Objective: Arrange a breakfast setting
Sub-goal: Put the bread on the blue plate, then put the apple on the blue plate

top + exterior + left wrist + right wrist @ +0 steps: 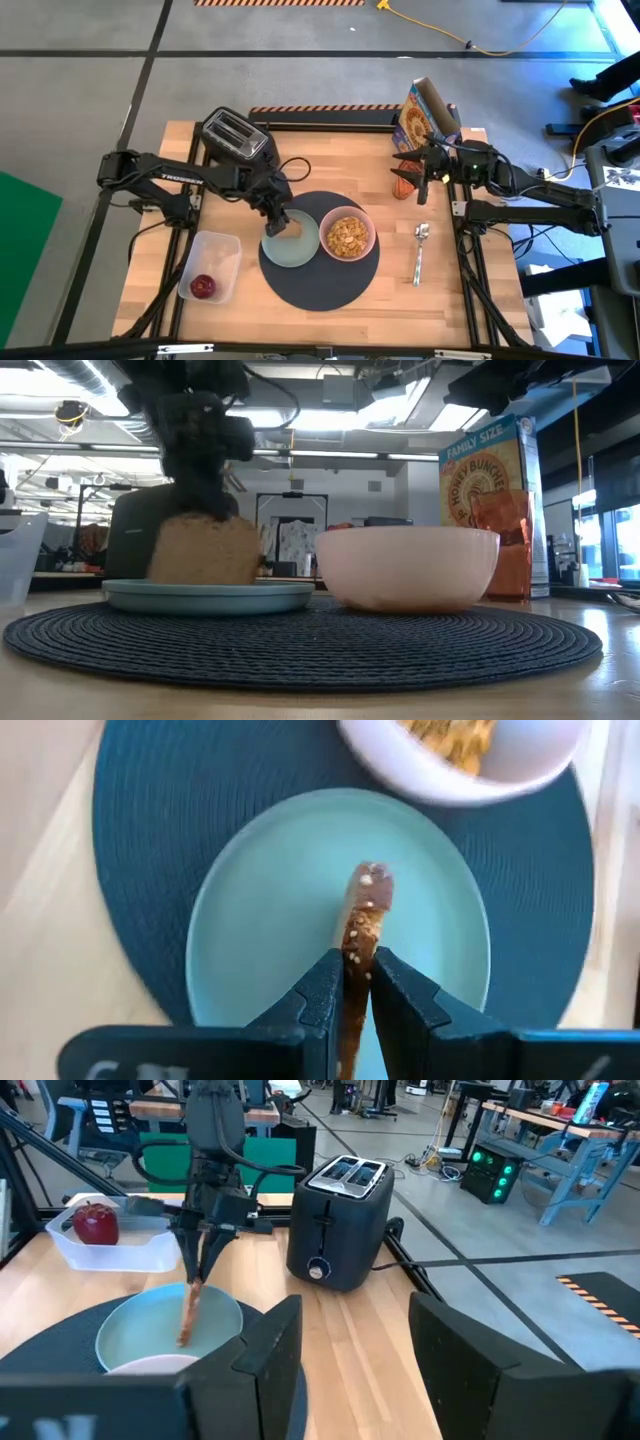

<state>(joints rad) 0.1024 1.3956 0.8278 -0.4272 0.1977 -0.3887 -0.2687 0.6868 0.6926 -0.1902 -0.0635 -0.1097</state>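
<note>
My left gripper (355,982) pinches the toast slice (362,925) on edge, just over the pale green plate (291,241) at the frame's centre-left, beside the pink bowl (346,233) on the mat (320,288). To finish well, I should lower it until it touches, tip it flat, then release. My right gripper (345,1342) waits with fingers spread, upper right, near the orange cup (403,184).
</note>
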